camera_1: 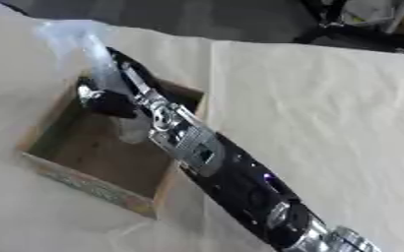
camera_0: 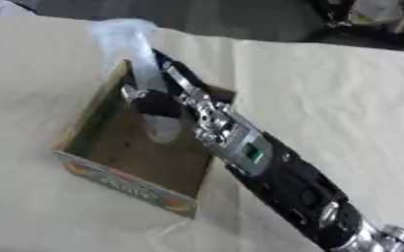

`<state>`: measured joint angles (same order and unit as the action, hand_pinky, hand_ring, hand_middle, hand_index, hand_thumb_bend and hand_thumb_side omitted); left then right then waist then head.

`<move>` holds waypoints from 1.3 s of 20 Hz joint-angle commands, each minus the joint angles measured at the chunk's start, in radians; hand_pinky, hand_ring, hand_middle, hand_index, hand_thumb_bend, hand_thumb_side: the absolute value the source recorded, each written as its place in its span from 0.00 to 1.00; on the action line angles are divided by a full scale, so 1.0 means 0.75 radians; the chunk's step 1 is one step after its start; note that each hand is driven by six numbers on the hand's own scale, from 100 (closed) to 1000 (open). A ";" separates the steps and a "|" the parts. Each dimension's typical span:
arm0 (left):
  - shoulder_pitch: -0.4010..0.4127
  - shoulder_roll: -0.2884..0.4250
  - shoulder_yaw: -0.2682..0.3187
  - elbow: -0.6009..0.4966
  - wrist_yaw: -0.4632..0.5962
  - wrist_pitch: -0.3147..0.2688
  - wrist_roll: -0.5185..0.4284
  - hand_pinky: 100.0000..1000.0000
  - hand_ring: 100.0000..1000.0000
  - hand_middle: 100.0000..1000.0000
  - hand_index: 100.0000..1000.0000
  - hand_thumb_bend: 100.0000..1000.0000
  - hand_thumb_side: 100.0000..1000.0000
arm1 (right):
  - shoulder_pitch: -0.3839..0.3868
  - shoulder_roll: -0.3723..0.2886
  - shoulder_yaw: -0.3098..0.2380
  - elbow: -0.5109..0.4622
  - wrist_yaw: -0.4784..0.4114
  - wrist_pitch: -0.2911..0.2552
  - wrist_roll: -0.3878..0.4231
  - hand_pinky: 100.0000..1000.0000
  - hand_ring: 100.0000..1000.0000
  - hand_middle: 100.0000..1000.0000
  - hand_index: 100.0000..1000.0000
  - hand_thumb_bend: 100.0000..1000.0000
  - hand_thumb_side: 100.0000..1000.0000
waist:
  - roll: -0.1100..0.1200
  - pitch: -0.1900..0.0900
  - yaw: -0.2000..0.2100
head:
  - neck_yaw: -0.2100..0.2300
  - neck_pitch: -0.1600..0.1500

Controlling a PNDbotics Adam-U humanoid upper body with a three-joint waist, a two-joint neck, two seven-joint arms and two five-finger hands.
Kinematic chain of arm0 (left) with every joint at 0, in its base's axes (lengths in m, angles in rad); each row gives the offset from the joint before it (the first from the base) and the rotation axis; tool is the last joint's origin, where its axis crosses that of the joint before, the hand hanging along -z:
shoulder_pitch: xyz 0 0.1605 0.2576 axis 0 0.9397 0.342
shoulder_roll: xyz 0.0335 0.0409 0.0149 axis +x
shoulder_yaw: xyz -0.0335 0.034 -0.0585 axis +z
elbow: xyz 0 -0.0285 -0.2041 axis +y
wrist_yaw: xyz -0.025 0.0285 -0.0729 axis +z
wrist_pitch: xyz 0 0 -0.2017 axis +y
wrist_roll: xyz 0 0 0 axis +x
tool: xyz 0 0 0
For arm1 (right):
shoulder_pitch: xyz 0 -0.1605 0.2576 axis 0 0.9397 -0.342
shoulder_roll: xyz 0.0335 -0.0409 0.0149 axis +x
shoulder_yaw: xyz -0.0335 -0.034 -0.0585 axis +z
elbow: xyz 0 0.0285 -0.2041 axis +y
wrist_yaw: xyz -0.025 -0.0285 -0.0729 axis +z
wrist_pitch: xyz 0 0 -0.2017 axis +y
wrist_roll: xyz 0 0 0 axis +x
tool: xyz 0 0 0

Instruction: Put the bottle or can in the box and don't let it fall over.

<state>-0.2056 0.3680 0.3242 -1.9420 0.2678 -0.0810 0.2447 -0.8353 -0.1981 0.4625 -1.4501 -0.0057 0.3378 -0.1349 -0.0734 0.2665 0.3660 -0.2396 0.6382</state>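
Observation:
A clear plastic bottle [camera_0: 135, 54] stands tilted over the open cardboard box [camera_0: 84, 129], its top leaning toward the far left and its lower end [camera_0: 160, 129] down inside the box. My right hand [camera_0: 158, 96] reaches in from the lower right and is open around the bottle's middle. The bottle's top is blurred and pale against the cloth. My left hand shows in neither view.
The box has a colourful printed front wall [camera_0: 128, 187] and sits on a cream cloth-covered table [camera_0: 326, 98]. My right forearm [camera_0: 283, 177] crosses the box's right wall. Dark floor and some equipment [camera_0: 369, 15] lie beyond the far table edge.

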 commanded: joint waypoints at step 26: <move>0.011 0.040 0.028 -0.023 -0.010 -0.002 0.000 1.00 0.75 0.78 0.74 0.24 0.40 | 0.014 -0.108 -0.045 -0.218 -0.031 0.045 0.133 1.00 1.00 1.00 1.00 0.00 0.59 | 0.025 -0.050 -0.037 | 0.035 0.006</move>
<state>-0.1937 0.3680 0.3357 -1.9420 0.2630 -0.0815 0.2445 -0.8090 -0.2614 0.4427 -1.5872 -0.0316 0.3720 -0.0410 -0.0644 0.2529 0.3381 -0.2159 0.6398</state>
